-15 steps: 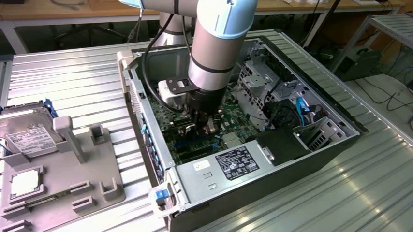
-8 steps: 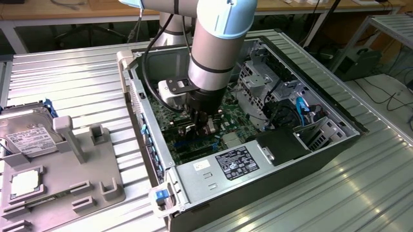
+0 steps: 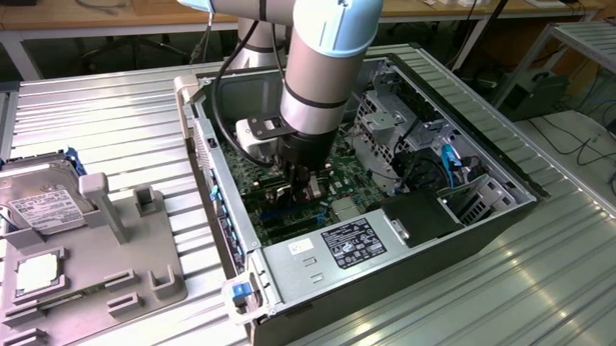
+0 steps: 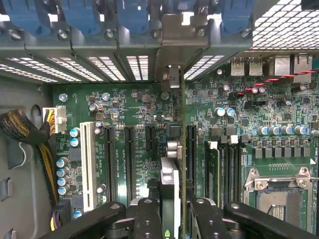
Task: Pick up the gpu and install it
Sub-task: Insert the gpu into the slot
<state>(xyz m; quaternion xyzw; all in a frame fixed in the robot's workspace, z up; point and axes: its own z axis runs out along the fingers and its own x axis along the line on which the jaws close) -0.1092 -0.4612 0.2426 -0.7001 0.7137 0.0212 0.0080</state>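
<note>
The gripper (image 4: 172, 219), two dark fingers hanging from the grey and pale-blue arm, is closed on the gpu (image 4: 182, 164), a thin flat green circuit card seen edge-on from the wrist, with its long narrow silver metal bracket (image 4: 172, 74) standing up against the rear slot openings of the case. The card is held upright, low inside the open black and silver computer case (image 3: 288, 270), right over the green motherboard (image 4: 129, 114) and just beside a long black expansion slot (image 4: 191, 152); whether its edge is already seated in a slot I cannot tell. The card looks light and stiff but fragile: its face carries small parts that would not take pressure, so a hold on the bare upper edge, as here, seems the safest. The bracket is smooth metal and probably slippery. The room is tight, with slots on either side and blue retention clips (image 4: 79, 15) along the rear wall. The case lies on its side on a ribbed silver metal table (image 3: 115, 115); on the exterior view's left a grey parts tray (image 3: 125, 288) holds a boxy silver hard drive (image 3: 43, 202) and a small square silver processor chip (image 3: 37, 274).
</note>
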